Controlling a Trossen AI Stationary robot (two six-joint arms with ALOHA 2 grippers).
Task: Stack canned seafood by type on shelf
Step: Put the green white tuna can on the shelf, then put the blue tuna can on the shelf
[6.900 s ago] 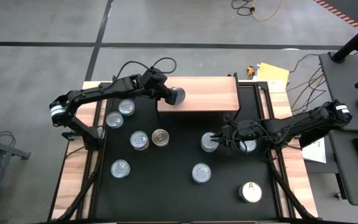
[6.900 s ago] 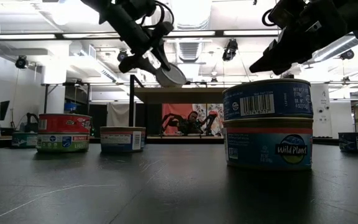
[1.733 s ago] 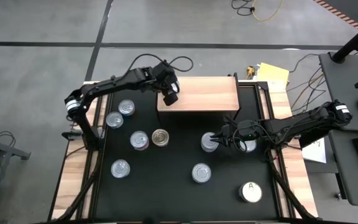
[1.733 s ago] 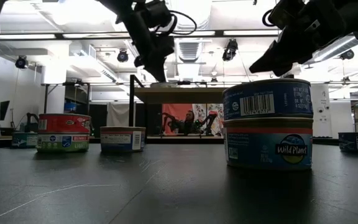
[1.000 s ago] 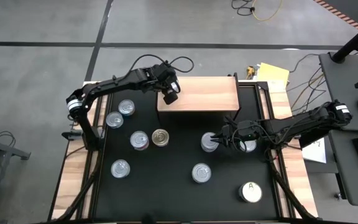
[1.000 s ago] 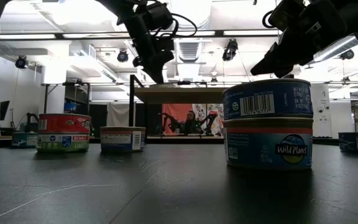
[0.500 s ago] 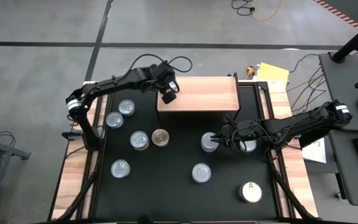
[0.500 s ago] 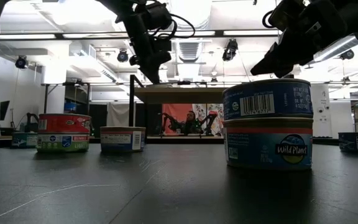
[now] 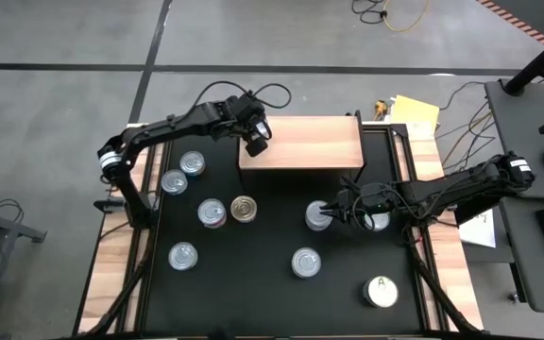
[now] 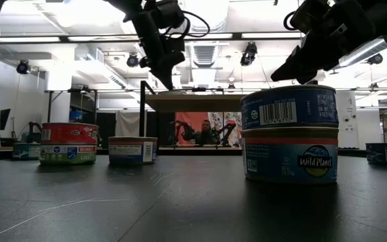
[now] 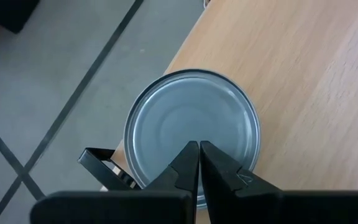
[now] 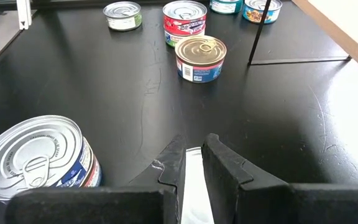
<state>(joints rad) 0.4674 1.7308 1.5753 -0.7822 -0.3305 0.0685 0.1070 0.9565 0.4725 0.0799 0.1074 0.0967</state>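
The shelf (image 9: 310, 142) is a pale wood board at the table's far middle. On its left end, close to the edge, a silver-topped can (image 11: 191, 124) rests on its base. My left gripper (image 11: 199, 152) is shut right over that can, at the shelf's left end (image 9: 254, 145). Two blue-labelled cans stand stacked (image 10: 289, 134) on the black tabletop (image 9: 318, 215). My right gripper (image 12: 193, 152) hovers beside and above this stack, shut to a thin slit, with nothing held. My left gripper points its shut fingertips (image 11: 188, 163) slanting down over the near part of the can's flat top (image 11: 194, 134). Whether they touch the top, I cannot tell.
Single cans lie on the black tabletop at the left (image 9: 193, 163) (image 9: 174, 181) (image 9: 212, 212), a gold-topped one (image 9: 244, 209), more nearer (image 9: 183, 255) (image 9: 306, 262), and a white-topped "A" can (image 9: 381, 292). One can (image 9: 378, 221) sits under my right arm.
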